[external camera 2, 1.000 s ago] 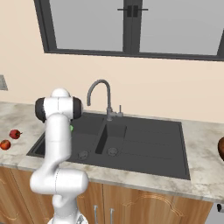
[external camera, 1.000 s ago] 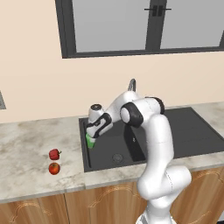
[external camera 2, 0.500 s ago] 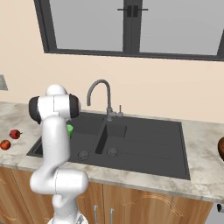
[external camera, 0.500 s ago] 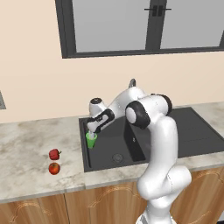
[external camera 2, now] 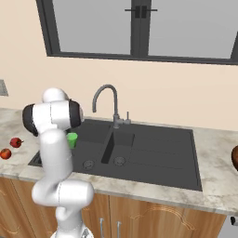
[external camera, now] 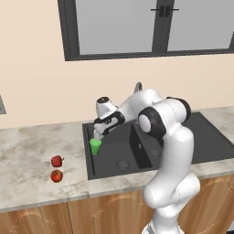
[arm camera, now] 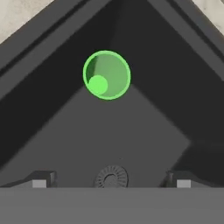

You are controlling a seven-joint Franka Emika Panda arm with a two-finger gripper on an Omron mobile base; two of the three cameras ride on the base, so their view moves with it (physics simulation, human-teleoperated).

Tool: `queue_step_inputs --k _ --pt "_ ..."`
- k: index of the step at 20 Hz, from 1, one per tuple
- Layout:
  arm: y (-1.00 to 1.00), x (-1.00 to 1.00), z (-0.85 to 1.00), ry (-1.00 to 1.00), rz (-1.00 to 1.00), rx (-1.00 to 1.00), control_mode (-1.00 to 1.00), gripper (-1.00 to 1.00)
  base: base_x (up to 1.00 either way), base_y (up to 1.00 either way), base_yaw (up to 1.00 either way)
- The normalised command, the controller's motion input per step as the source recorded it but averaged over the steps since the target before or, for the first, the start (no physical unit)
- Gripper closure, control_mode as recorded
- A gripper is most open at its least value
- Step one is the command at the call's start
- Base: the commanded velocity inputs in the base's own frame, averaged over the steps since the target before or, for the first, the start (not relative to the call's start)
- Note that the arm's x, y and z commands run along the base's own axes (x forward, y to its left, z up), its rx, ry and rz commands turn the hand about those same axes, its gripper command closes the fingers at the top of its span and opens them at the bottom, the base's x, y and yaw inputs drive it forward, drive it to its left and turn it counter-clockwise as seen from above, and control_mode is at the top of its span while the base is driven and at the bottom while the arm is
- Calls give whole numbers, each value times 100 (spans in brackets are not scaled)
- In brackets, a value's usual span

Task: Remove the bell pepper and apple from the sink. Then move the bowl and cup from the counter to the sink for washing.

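The green cup stands upright in the back left corner of the dark sink, in its left basin. My gripper hangs just above the cup, open, with nothing between its fingers. In the hand view the cup is seen from above, well beyond the gripper, with the basin floor and a round drain below it. The bell pepper and the apple lie on the counter left of the sink. The brown bowl sits on the counter at the far right.
A curved grey faucet rises behind the sink's divider, close behind my arm. A dark-framed window runs along the wall above. Wooden cabinet fronts close off the counter's front edge.
My hand has drawn back a little from the cup, so more of the cup shows. The cup itself has stayed in the basin corner.
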Motion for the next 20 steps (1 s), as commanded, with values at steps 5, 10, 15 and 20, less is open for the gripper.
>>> queue_step_inputs --k 5,10,15,20 --pt "-27 -37 34 0 -33 0 -100 -100 0 0 0" --pt "-24 -38 31 0 -35 0 -100 -100 0 0 0" --pt "-25 -40 26 0 -33 0 -100 -100 0 0 0" --pt "-31 -42 24 0 -26 0 -100 -100 0 0 0"
